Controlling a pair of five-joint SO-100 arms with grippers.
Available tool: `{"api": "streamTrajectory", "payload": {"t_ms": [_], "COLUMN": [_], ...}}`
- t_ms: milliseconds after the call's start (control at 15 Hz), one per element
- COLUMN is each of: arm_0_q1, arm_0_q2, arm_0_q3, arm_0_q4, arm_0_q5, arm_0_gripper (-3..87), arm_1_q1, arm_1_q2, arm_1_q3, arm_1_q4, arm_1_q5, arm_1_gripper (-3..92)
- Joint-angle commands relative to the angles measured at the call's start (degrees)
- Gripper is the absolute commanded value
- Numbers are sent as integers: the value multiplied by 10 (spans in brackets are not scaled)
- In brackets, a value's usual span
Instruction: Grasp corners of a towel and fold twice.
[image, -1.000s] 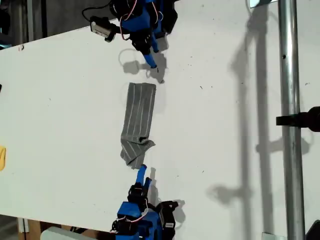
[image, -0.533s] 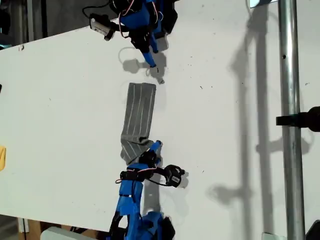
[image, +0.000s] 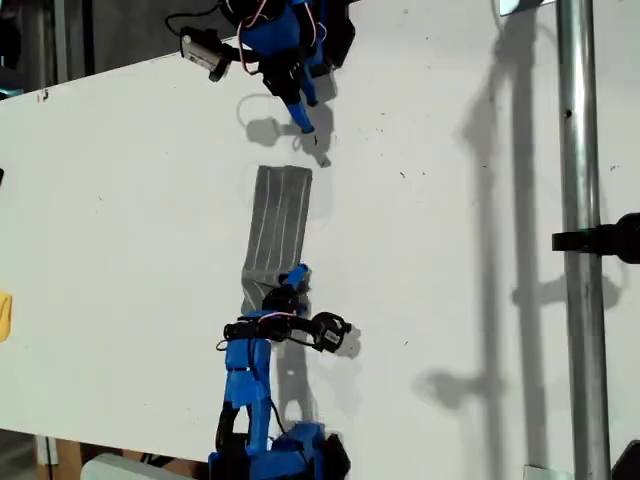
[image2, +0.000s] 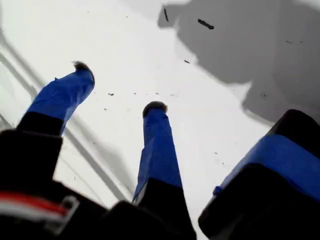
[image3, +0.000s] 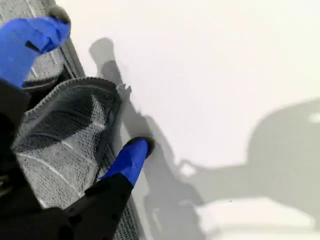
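The towel (image: 279, 222) lies as a narrow grey pinstriped strip on the white table (image: 120, 200), running lengthwise between the two arms. Its end toward the exterior view's bottom is bunched up. My second gripper (image: 291, 279) stands over that bunched end. In the second wrist view it (image3: 85, 95) is open, with the raised fold of the towel (image3: 67, 137) between its blue fingers (image3: 131, 157). My first gripper (image: 303, 122) hangs just beyond the towel's other end, at the exterior view's top. It (image2: 112, 107) is open over bare table. No separate corners can be picked out.
A metal pole (image: 576, 200) with a black clamp (image: 603, 240) stands at the exterior view's right. A yellow object (image: 4, 316) peeks in at that view's left edge. Dark specks (image2: 205, 23) dot the table near my first gripper.
My second arm has reached from the table's near edge up onto the towel's bunched end, which now lies under and between its fingers. My first arm has barely moved.
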Motion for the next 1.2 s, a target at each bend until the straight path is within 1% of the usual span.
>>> {"api": "streamTrajectory", "payload": {"t_ms": [0,133,267,333,400,667,800,867,1000,1133], "arm_0_q1": [-32,-54,-52,-49,-46,-32,-29,-33,-62,-108], "arm_0_q2": [-7,-18,-20,-18,-16,15,40,50,63,59], "arm_0_q3": [-51,-64,-69,-69,-72,-105,-137,-150,-151,-153], "arm_0_q4": [6,12,18,26,40,135,203,234,258,273], "arm_0_q5": [11,25,32,30,26,21,26,33,64,110], "arm_0_gripper": [330,196,48,18,18,28,35,98,100,100], "arm_1_q1": [-3,-7,-8,-7,-5,-7,-7,-8,-6,-7], "arm_1_q2": [1,1,0,0,0,0,0,0,0,1], "arm_1_q3": [-4,-4,-4,-4,-4,-4,-3,-3,-3,-3], "arm_1_q4": [-10,-10,-10,-10,-10,-10,-10,-10,-10,-10], "arm_1_q5": [-5,-3,-4,-4,-5,-4,-4,-4,-6,-6], "arm_1_gripper": [239,238,235,235,233,231,230,229,227,226]}}
